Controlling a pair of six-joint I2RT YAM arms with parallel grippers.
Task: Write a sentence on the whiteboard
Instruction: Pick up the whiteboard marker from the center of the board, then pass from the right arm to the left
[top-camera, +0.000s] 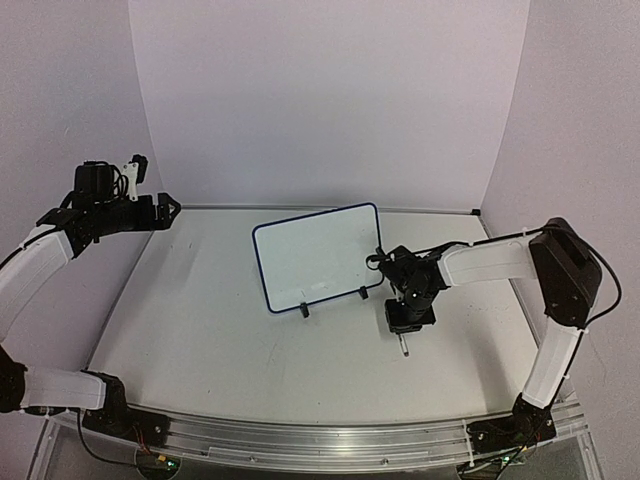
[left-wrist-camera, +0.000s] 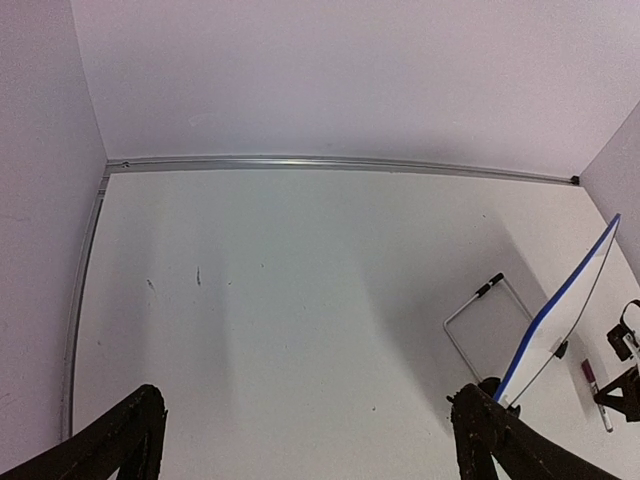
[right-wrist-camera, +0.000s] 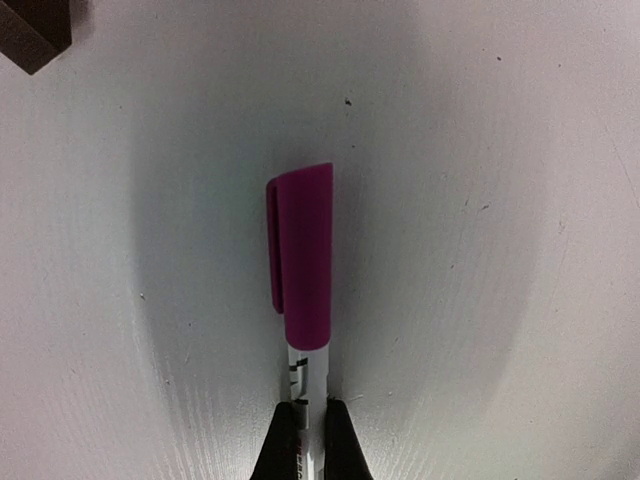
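The whiteboard (top-camera: 318, 255), white with a thin dark-blue frame, stands tilted on two black feet at the table's middle. No sentence shows on its face. In the left wrist view I see the whiteboard (left-wrist-camera: 565, 300) edge-on at the right. A marker (right-wrist-camera: 305, 260) with a magenta cap lies flat on the table, right of the board. My right gripper (right-wrist-camera: 311, 420) points down over it, jaws shut on the marker's white barrel just behind the cap. From above, the right gripper (top-camera: 408, 322) hides most of the marker (top-camera: 404, 344). My left gripper (top-camera: 170, 210) hangs open and empty at the far left.
A thin wire stand (left-wrist-camera: 490, 320) props the board from behind. A dark block (right-wrist-camera: 30, 30), apparently one of the board's feet, sits just beyond the marker. White walls close in the back and both sides. A metal rail (top-camera: 320, 440) runs along the near edge.
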